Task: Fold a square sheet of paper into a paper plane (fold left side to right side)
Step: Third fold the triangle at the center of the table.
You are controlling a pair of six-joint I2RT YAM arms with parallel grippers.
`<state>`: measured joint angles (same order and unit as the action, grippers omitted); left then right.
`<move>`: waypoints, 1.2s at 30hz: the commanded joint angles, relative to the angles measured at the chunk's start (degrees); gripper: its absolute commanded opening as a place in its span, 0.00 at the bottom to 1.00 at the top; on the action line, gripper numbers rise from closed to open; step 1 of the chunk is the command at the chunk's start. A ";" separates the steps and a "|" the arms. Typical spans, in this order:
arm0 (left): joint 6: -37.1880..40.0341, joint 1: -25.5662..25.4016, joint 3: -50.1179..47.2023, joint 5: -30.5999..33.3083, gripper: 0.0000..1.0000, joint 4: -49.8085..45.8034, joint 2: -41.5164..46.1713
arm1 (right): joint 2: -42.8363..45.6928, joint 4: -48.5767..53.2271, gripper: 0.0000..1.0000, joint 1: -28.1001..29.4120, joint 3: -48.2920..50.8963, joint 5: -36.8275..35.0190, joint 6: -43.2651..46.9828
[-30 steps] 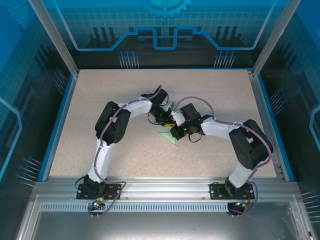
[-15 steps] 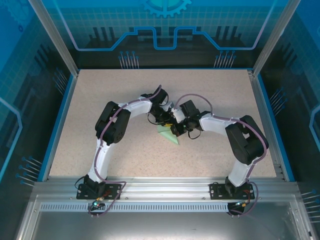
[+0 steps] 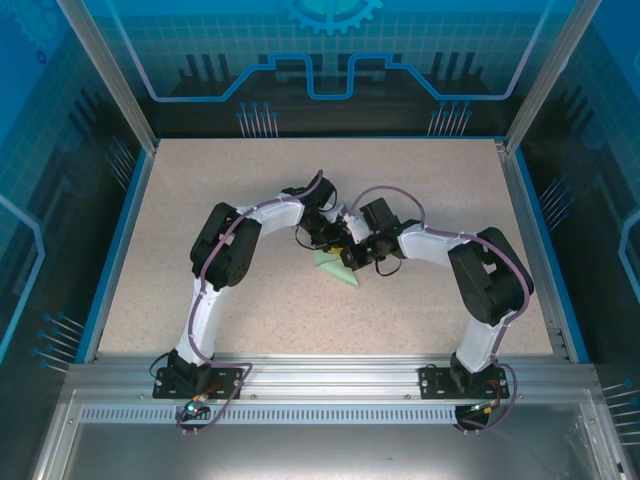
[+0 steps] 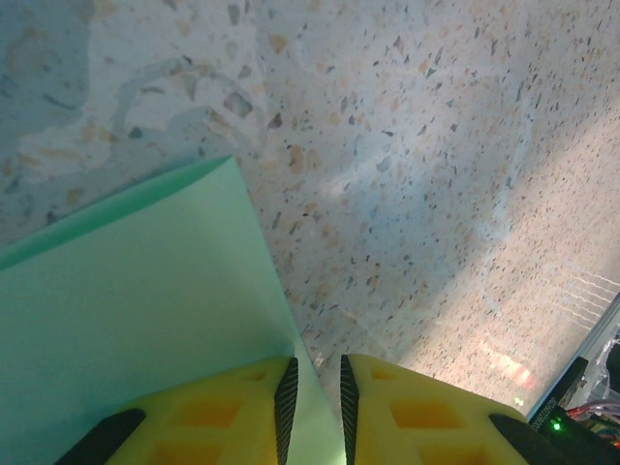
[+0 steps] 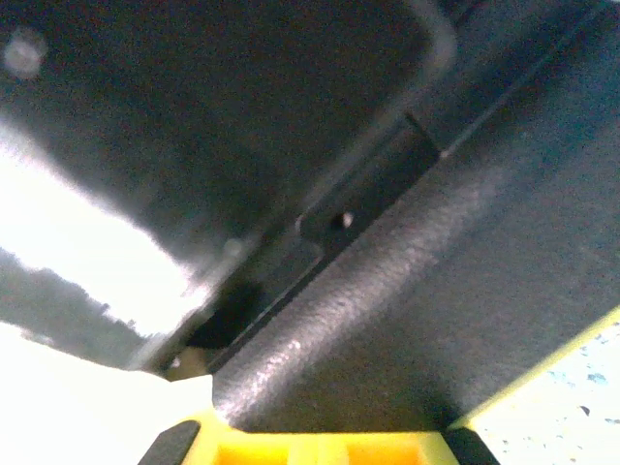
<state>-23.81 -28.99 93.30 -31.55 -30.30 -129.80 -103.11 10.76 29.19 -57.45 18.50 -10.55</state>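
Speckled surface (image 3: 420, 190): wide open room out to blue rim (image 3: 120, 240) at left, right and back. Square sheet of paper (image 3: 336, 270) folded, at mid-surface beneath both wrists. Left pincer (image 4: 314, 392) narrow, over sheet edge. Right pincer (image 3: 352, 257) just beside; shut. Both arms elbow-out, bent inward.

Left gripper (image 4: 315, 366) blocks centre, table (image 3: 170, 220) edges open

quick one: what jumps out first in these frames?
Both arms hunch together at mid-table, the left gripper and right gripper nearly touching over a small pale green paper. In the left wrist view, yellow fingers appear parted over the paper's edge, above the speckled table.
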 commanded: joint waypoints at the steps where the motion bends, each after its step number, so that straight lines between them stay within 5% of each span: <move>1: 0.60 -0.80 -0.86 3.57 0.25 -4.24 -2.65 | -1.58 1.48 0.00 -0.62 2.04 0.91 -1.82; 36: -0.20 -0.80 -1.62 3.98 0.23 -3.53 -2.86 | 2.32 -7.84 0.00 -4.22 7.44 10.49 -4.21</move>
<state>-23.86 -29.04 93.30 -31.29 -30.37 -129.82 -101.58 4.10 26.22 -49.50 26.39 -13.82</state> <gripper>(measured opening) 0.235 0.041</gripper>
